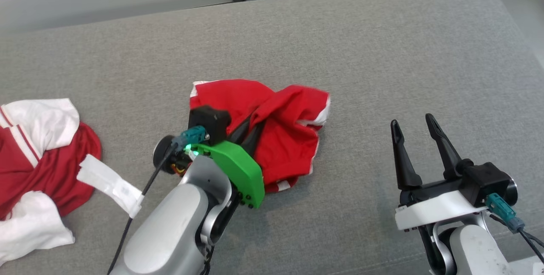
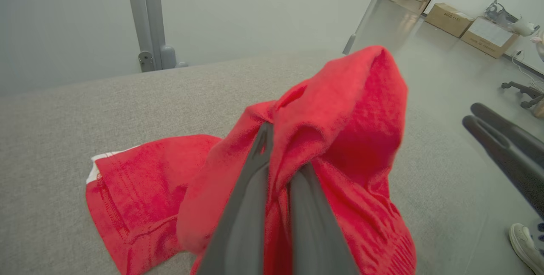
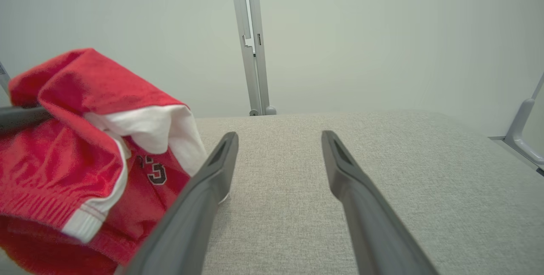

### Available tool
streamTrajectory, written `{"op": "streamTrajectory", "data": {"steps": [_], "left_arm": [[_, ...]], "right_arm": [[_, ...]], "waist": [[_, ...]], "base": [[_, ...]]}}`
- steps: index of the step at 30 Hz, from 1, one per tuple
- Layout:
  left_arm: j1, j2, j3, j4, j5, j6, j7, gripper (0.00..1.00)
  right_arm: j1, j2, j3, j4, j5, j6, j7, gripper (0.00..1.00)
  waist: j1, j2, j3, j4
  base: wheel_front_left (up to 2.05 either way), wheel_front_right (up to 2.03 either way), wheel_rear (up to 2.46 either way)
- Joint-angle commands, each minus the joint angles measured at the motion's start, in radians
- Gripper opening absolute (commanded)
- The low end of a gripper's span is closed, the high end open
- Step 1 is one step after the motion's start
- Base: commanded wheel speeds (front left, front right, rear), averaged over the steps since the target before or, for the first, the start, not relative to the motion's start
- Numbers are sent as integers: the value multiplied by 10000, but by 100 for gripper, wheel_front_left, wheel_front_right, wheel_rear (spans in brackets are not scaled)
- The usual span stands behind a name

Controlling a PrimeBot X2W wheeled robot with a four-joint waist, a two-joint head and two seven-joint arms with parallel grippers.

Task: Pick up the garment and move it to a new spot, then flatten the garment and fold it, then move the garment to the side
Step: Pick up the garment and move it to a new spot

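Holding red garment (image 1: pixel 293 134) by left gripper (image 1: pixel 251 132), clamped tight on a raised fold near the middle of the cloth. Lying mid-way along grey cushion (image 1: pixel 382 54), crumpled, with white trim at hem and edges, peaked at the pinch and resting elsewhere on the surface. Standing to the right, well apart from the cloth: right gripper (image 1: pixel 412 122), spread wide, holding nothing. Judged as the opening pick-up, barely begun. For doing it well: raise straight up, far enough for clearing the trailing hem off the cushion, before carrying sideways, so as not to drag or roll the bundle tighter; keep the pinch firm against slipping of soft knit out of a narrow hold; choose a set-down spot with bare cushion all round, leaving room for spreading. Steer away from second red-and-white garment (image 1: pixel 38 156) at far left, near but not touching. Bring in right gripper afterwards on a corner or the hem, easing the flattening. Mind shoe (image 2: pixel 525 241) of a person on the floor beside the cushion.
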Motion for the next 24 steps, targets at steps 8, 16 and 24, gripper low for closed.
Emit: {"op": "streamTrajectory", "data": {"steps": [8,16,24], "left_arm": [[536,-22,-241,4091,236,35,-957,0],[1178,142,68,3653,402,282,-2794,100],[2601,1161,208,612,1415,1678,-3632,100]], "right_arm": [[121,-12,41,60,215,-10,-34,100],[786,-5,-367,181,99,-10,-34,100],[1490,-8,-964,29,-606,-10,-34,100]], "waist": [[0,10,80,-1282],[0,10,-763,-871],[0,10,-1543,-108]], "base": [[0,0,0],[0,0,0],[0,0,0]]}}
